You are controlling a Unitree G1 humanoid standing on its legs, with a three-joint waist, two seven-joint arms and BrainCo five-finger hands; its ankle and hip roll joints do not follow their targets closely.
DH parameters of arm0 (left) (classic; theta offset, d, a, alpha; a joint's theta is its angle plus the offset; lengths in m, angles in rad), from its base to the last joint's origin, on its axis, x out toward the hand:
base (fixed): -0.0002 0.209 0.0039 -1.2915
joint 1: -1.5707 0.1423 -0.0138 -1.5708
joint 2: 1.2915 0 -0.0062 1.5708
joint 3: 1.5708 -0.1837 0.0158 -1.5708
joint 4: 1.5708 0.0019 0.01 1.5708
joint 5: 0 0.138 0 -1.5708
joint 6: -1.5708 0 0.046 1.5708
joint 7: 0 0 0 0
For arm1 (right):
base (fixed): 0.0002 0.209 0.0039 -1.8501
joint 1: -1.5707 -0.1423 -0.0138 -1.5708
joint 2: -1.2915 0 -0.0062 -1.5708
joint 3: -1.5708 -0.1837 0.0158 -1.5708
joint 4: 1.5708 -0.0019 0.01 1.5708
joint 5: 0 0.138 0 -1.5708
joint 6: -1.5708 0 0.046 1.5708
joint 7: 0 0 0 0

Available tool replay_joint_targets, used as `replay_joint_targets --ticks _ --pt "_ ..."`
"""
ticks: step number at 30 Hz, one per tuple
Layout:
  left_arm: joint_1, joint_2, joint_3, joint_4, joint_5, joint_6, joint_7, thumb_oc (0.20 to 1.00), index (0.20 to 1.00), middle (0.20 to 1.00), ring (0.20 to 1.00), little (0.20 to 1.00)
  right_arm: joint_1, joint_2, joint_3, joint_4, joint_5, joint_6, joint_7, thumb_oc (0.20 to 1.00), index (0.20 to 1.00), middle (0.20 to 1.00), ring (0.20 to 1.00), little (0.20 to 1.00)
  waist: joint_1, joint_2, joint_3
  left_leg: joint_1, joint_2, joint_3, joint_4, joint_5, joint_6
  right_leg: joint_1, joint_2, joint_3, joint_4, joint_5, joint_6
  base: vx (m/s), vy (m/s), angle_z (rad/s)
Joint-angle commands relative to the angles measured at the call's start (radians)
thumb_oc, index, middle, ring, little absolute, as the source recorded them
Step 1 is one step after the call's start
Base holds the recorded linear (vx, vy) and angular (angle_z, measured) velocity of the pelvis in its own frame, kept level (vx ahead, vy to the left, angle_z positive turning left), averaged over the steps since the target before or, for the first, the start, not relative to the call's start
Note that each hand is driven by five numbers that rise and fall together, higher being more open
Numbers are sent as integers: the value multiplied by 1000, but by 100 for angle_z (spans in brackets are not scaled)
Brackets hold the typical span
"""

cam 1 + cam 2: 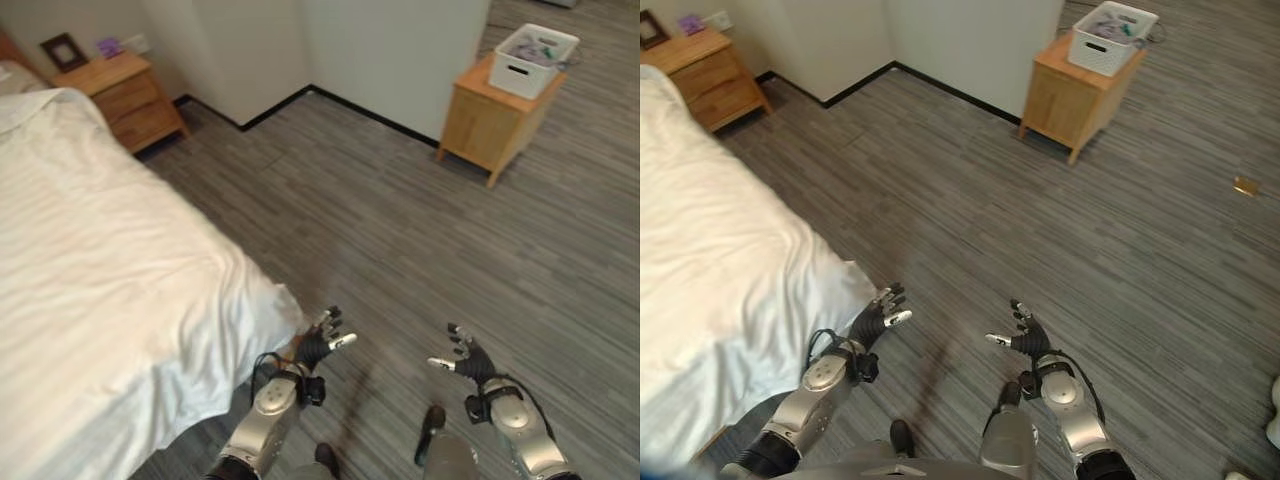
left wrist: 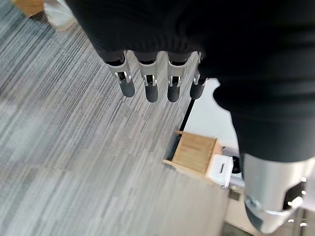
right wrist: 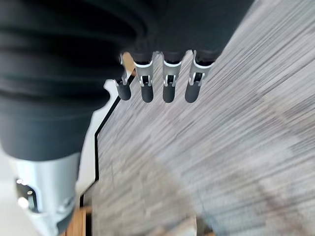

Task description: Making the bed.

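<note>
The bed [image 1: 90, 270] stands on the robot's left, running from the far left corner of the room toward the near side. A white sheet [image 1: 120, 300] covers most of it that shows. The cloth has a faint stripe weave and lies mostly smooth on top, with soft creases running across it. At the near corner [image 1: 262, 300] the sheet bulges out and hangs down over the edge toward the grey striped floor [image 1: 400, 230], gathered in loose folds. At the far end a fold of white cloth [image 1: 30, 105] lies raised across the bed.
</note>
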Motion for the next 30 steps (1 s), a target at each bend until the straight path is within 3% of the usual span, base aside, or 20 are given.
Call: replay_joint_targets --ticks 1,3,4,5,6,8,11,14,15,16,17,18,20,21,24,26,27,28,30 --pt "-55 -28 6 -26 31 -53 30 1000 1000 1000 1000 1000 29 6 -18 -57 44 -39 -7 1000 1000 1000 1000 1000 -17 -5 -4 107 -36 -37 16 -99 -10 -32 -6 26 -58 44 24 337 -307 -43" --pt "-49 -37 12 -24 21 -61 36 1000 1000 1000 1000 1000 45 -9 -31 -59 41 -40 -10 1000 1000 1000 1000 1000 -25 6 -9 107 -12 -35 74 -108 -27 -15 7 37 -58 23 11 297 -268 -28" --pt "-50 -45 11 -22 15 -63 39 1000 1000 1000 1000 1000 43 -21 -29 -58 39 -43 -8 1000 1000 1000 1000 1000 -28 16 -7 86 14 -36 149 -72 -47 8 28 41 -71 8 -5 133 -153 -15" --pt "-50 -45 11 -21 15 -63 39 1000 1000 1000 1000 1000 42 -22 -29 -58 39 -43 -8 1000 1000 1000 1000 1000 -29 18 -7 84 17 -37 153 -73 -49 9 30 40 -73 8 -6 197 -268 -26" --pt "-52 -51 20 -24 -5 -64 43 1000 1000 1000 1000 1000 21 -51 -28 -50 33 -46 -10 1000 1000 1000 1000 1000 -15 22 5 16 65 -58 338 30 -80 73 65 35 -118 -22 -38 215 -311 -34" --pt "-48 -48 20 -39 -20 -64 42 1000 1000 1000 1000 1000 10 -81 -19 -87 18 -51 -8 1000 1000 1000 1000 1000 14 4 31 -65 87 -126 569 136 -103 140 86 35 -159 -44 -80 283 -372 -42" --pt "-44 -53 23 -51 -33 -63 51 1000 1000 1000 1000 1000 -1 -112 -3 -112 -6 -44 8 1000 1000 1000 1000 1000 53 -33 51 -162 69 -142 682 106 -83 198 74 63 -191 -74 -86 247 -155 -32" --pt "-47 -60 29 -49 -33 -69 60 1000 1000 1000 1000 1000 -18 -122 12 -118 -26 -40 13 1000 1000 1000 1000 1000 84 -41 56 -252 32 -147 652 73 -74 219 62 100 -195 -93 -70 261 1 -48" --pt "-55 -64 31 -51 -26 -74 68 1000 1000 1000 1000 1000 -32 -123 27 -126 -31 -42 17 1000 1000 1000 1000 1000 105 -35 50 -292 17 -139 517 52 -59 238 60 125 -195 -119 -47 619 126 -66" --pt "-56 -70 27 -53 -12 -75 74 1000 1000 1000 1000 1000 -40 -119 34 -113 -30 -46 13 1000 1000 1000 1000 1000 122 -12 37 -304 9 -118 286 72 -54 268 69 127 -195 -147 -26 724 184 -59" --pt "-61 -74 25 -51 -8 -75 78 1000 1000 1000 1000 1000 -44 -116 39 -104 -32 -48 7 1000 1000 1000 1000 1000 135 7 33 -333 19 -122 199 129 -60 290 85 130 -195 -166 -18 486 151 -50" --pt "-61 -75 24 -51 -8 -75 79 1000 1000 1000 1000 1000 -44 -116 39 -103 -32 -49 7 1000 1000 1000 1000 1000 134 5 33 -323 14 -122 181 138 -62 293 83 128 -195 -169 -18 411 103 -17" --pt "-69 -88 11 -46 -15 -77 86 1000 1000 1000 1000 1000 -53 -106 41 -90 -31 -51 -8 1000 1000 1000 1000 1000 159 8 29 -385 30 -141 29 198 -77 356 76 132 -195 -209 -3 554 108 -20" --pt "-68 -91 5 -43 -14 -76 95 1000 1000 1000 1000 1000 -54 -101 37 -92 -33 -50 -16 1000 1000 1000 1000 1000 168 -1 28 -434 49 -123 20 221 -89 410 67 131 -195 -231 12 739 163 -19" --pt "-59 -78 14 -45 -14 -69 98 1000 1000 1000 1000 1000 -43 -82 49 -107 -49 -42 -9 1000 1000 1000 1000 1000 190 -13 -2 -398 48 -125 42 267 -60 478 63 168 -177 -243 25 638 169 -19" --pt "-67 -57 13 -49 -14 -61 111 1000 1000 1000 1000 1000 -49 -60 66 -112 -68 -40 -16 1000 1000 1000 1000 1000 211 -65 -2 -384 17 -114 93 235 -23 452 8 187 -31 -191 62 440 147 -72" --pt "-76 -47 12 -54 -10 -55 114 1000 1000 1000 1000 1000 -65 -58 82 -118 -83 -38 -15 1000 1000 1000 1000 1000 213 -81 1 -361 3 -104 105 208 -3 413 -22 199 69 -118 85 352 188 -71" --pt "-83 -33 11 -57 -7 -57 116 1000 1000 1000 1000 1000 -83 -53 93 -125 -84 -37 -11 1000 1000 1000 1000 1000 210 -84 10 -328 -10 -105 99 187 15 348 -46 208 178 -38 98 312 210 -45" --pt "-90 -9 20 -72 2 -58 119 1000 1000 1000 1000 1000 -106 -46 101 -138 -83 -43 -7 1000 1000 1000 1000 1000 214 -71 13 -259 -13 -108 50 161 34 243 -68 193 307 48 100 299 164 -24"
